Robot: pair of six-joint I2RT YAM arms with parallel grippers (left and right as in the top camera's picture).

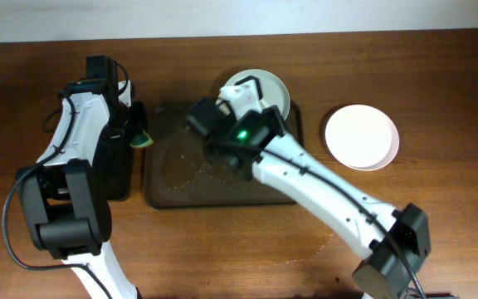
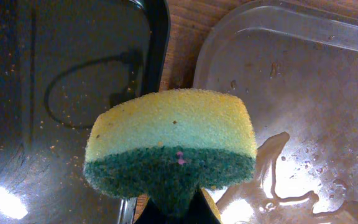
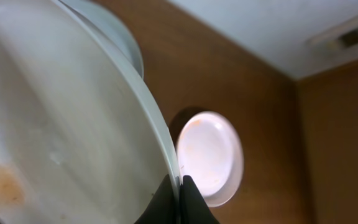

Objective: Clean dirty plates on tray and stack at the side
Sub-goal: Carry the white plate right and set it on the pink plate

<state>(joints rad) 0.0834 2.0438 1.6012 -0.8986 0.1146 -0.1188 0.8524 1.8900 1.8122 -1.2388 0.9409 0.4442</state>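
Observation:
My right gripper (image 3: 180,186) is shut on the rim of a white plate (image 3: 73,124), which is tilted and carries an orange-brown smear at its lower left. Overhead, this gripper (image 1: 243,93) and plate (image 1: 270,90) are over the far right corner of the dark-brown tray (image 1: 214,178). The edge of a second plate (image 3: 118,38) shows just behind the held one. A third plate (image 1: 361,137) lies on the table right of the tray and shows a faint orange smear in the right wrist view (image 3: 209,155). My left gripper (image 2: 178,213) is shut on a yellow-and-green sponge (image 2: 173,143) at the tray's left edge (image 1: 142,137).
A narrower black tray (image 1: 116,170) lies under my left arm, speckled with crumbs (image 2: 73,74). The brown tray's floor (image 2: 291,93) is wet with puddles. My right arm crosses the table from the near right corner to the tray.

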